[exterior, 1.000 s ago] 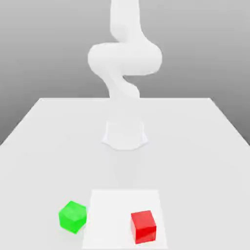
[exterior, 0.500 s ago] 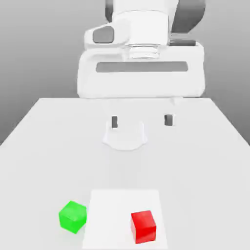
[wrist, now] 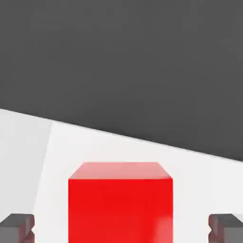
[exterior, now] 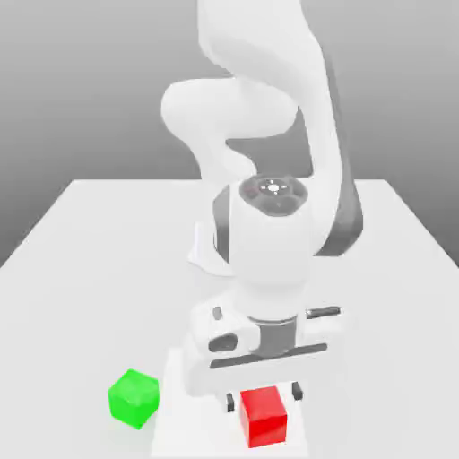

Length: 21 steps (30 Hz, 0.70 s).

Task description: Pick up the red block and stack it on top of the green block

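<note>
Exterior view: the gripper (exterior: 261,399) hangs low over the front part of the table (exterior: 90,251), directly behind and above the red block (exterior: 264,416). The red block sits on a paler square patch (exterior: 179,403) close to the table's front edge. The green block (exterior: 134,398) rests just off that patch's edge, toward the exterior view's left, apart from the red block and near the same front edge.

Hand view: the red block (wrist: 120,204) lies centred between the two dark fingertips (wrist: 17,227), with clear space on either side. The jaws are spread wide, well beyond the block's width, and hold nothing.

Assessment of the step in hand: this is the approach to grasp. The alignment appears sound; the hand should descend straight, keeping the block centred, until the fingertips bracket its side faces at about mid-height, and only then close. Closing while too high risks pinching the top edges and tipping the block.

Edges and room: the red block stands near the front edge, so any push forward could send it off the table. The gap between the two blocks looks adequate for the nearer finger, though the transfer leftward should begin with a vertical lift to clear the green block's top. The rear and sides of the table offer open room.
</note>
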{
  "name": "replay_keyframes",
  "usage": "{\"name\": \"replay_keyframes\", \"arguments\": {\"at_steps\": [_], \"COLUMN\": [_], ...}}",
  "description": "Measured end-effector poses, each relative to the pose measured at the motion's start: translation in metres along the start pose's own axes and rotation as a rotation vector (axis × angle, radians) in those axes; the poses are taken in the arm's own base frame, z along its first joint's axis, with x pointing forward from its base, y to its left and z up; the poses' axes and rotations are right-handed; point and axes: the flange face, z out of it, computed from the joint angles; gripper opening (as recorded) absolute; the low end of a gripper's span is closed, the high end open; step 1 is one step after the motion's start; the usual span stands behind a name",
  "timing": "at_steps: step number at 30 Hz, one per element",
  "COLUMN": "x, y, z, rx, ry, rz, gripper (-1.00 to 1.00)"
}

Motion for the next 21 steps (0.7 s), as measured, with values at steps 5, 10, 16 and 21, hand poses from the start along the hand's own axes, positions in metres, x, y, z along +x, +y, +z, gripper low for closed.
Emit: {"name": "replay_keyframes", "arguments": {"at_steps": [5,10,16,21], "x": [0.0,0.0,0.053,0.06], "y": [0.0,0.0,0.131,0.173], "z": [0.006,-0.039,-0.084,-0.054], "rx": [0.0,-0.001,-0.005,0.001], "ry": [0.0,-0.001,0.003,-0.001], "rz": [0.0,0.0,0.375,0.503], "gripper": [-1.0,-1.0,-1.0,-1.0]}}
